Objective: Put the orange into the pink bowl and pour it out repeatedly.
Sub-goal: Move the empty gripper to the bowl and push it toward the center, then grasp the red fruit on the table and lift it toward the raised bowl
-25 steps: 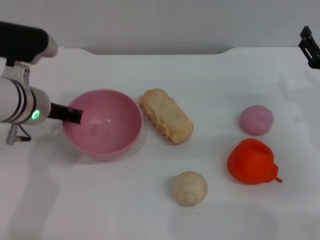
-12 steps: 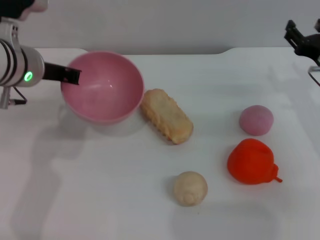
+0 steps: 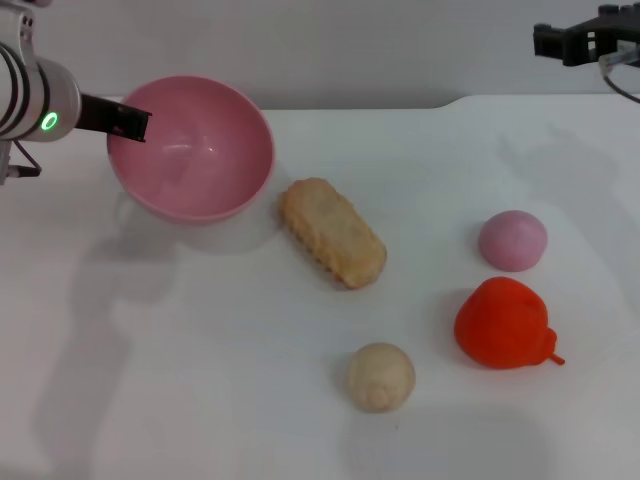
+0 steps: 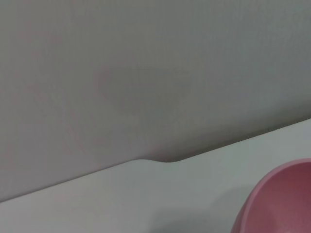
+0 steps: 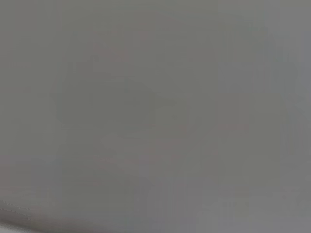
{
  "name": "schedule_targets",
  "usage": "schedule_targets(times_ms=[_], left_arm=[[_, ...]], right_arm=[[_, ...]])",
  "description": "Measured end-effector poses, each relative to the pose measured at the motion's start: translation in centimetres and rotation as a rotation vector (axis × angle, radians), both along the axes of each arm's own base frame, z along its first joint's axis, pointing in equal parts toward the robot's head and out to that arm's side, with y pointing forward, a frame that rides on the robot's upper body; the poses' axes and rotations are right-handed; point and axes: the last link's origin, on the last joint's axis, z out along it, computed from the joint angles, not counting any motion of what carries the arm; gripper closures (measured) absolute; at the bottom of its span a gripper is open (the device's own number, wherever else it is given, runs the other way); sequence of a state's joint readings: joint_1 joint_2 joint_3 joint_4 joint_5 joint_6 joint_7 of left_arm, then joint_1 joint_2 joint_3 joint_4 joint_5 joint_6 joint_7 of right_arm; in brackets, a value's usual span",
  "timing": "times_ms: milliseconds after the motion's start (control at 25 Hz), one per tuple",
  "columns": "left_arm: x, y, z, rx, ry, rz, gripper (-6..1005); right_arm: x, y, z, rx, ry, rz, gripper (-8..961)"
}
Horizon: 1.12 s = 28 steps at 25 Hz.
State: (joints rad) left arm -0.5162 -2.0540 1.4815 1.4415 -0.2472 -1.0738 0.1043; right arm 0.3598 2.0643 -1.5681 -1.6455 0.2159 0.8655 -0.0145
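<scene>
Left gripper [image 3: 128,122]: far left, raised off the table; its dark fingers [image 3: 118,118] clamp the left rim of the pink bowl.
Pink bowl [image 3: 195,150]: held tilted in the air, its mouth facing forward and toward the robot, nothing inside; its shadow falls on the white table [image 3: 200,380] below. Part of its rim shows in the left wrist view [image 4: 279,201].
Right gripper [image 3: 562,40]: high at the far right, well apart from every object; its fingers are spread.
Orange [image 3: 503,323]: resting on the table, far to the right of the left fingers, below the right gripper.
Pale pink ball [image 3: 512,240]: just behind the orange.
Beige ball [image 3: 380,376]: near the front edge, left of the orange.
Bread-like toy [image 3: 331,232]: lies just right of the bowl.
</scene>
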Motion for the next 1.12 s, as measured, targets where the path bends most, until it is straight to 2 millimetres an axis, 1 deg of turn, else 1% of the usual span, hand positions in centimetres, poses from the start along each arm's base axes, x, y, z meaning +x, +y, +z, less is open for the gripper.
schedule_targets(times_ms=[120, 200, 240, 400, 480, 680, 880, 1120], left_arm=[[-0.3, 0.3, 0.1, 0.006, -0.003, 0.010, 961], [-0.5, 0.4, 0.1, 0.006, -0.003, 0.021, 961], [-0.6, 0.4, 0.1, 0.004, -0.003, 0.024, 961], [-0.9, 0.5, -0.1, 0.000, 0.002, 0.025, 961], [-0.8, 0.6, 0.0, -0.001, 0.005, 0.016, 961], [-0.7, 0.9, -0.2, -0.004, 0.004, 0.008, 961], [-0.7, 1.3, -0.5, -0.013, 0.012, 0.015, 961], [-0.3, 1.6, -0.7, -0.024, 0.018, -0.002, 960]], right_arm=[[-1.9, -0.4, 0.6, -0.087, -0.049, -0.029, 225], [-2.4, -1.0, -0.1, -0.170, -0.075, -0.047, 225], [-2.4, -1.4, -0.9, -0.225, -0.095, -0.065, 225], [-1.3, -2.6, -3.7, -0.378, -0.169, -0.140, 225], [-0.3, -3.4, -5.4, -0.457, -0.195, -0.184, 225], [1.4, -5.0, -7.8, -0.542, -0.197, -0.251, 224], [1.4, -5.7, -8.6, -0.561, -0.156, -0.265, 223], [1.6, -5.8, -8.8, -0.556, -0.149, -0.271, 223]])
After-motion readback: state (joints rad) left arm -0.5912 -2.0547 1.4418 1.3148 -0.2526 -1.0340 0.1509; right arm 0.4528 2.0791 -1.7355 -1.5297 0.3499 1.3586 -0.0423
